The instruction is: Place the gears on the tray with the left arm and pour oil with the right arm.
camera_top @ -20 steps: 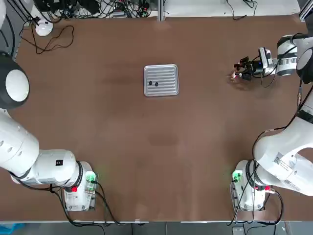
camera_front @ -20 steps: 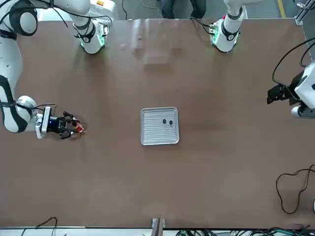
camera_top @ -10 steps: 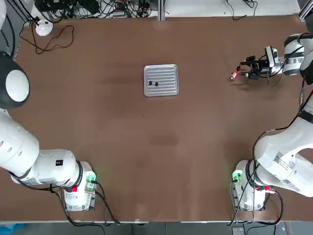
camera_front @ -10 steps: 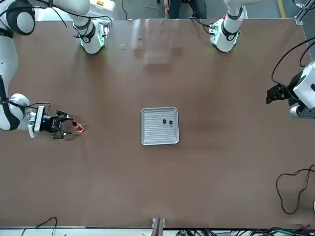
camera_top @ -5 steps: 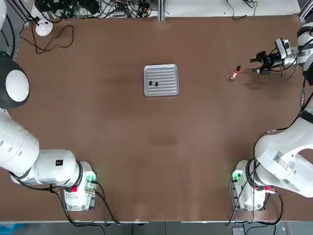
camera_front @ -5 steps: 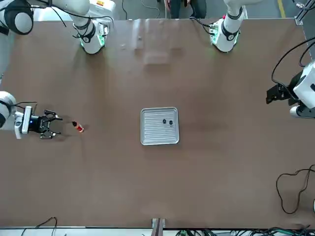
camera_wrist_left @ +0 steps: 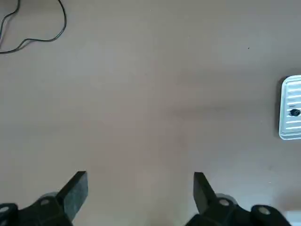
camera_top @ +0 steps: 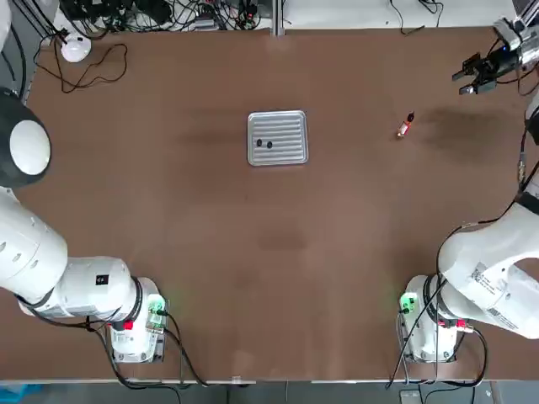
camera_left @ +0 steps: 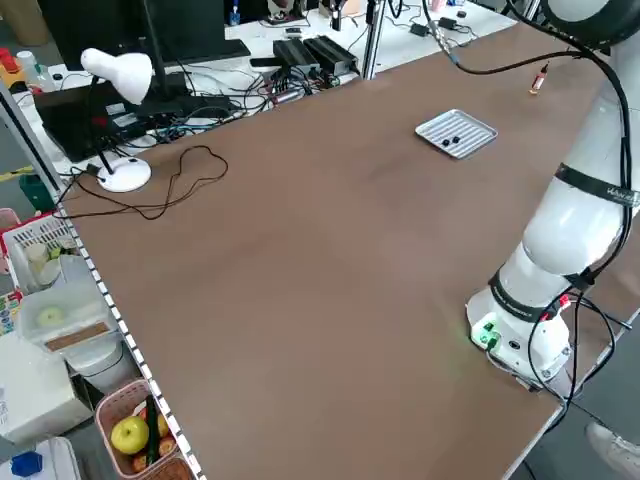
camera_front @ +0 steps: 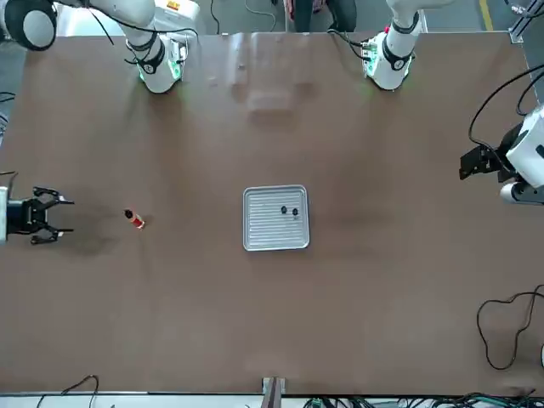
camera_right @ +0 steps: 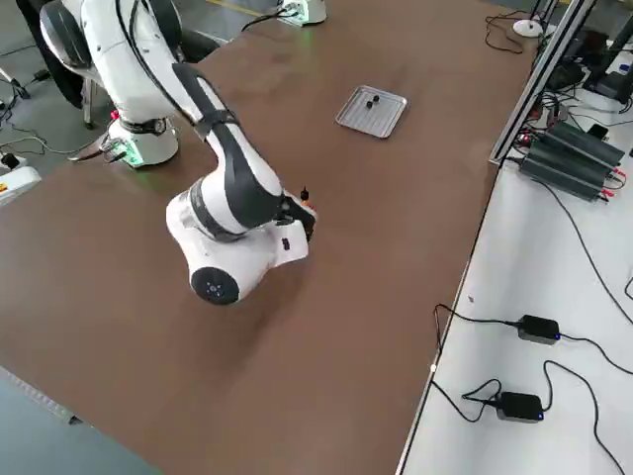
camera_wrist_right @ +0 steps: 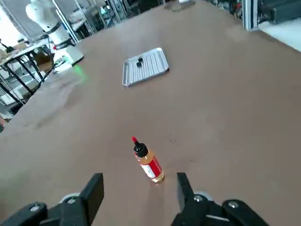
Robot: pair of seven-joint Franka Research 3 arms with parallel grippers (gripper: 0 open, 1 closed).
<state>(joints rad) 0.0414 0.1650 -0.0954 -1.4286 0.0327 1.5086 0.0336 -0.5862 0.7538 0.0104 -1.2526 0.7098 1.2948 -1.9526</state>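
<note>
While gears (camera_top: 264, 144) rest in tray (camera_top: 291, 126), oil (camera_top: 405, 125) unheld.

The top and front views look straight down on the table (camera_top: 278, 252) from opposite ends — both share the tray (camera_top: 277, 138) at centre. Two raised side views cross it diagonally, and each wrist view sits close above its own fingers, the tray farther off.
</note>
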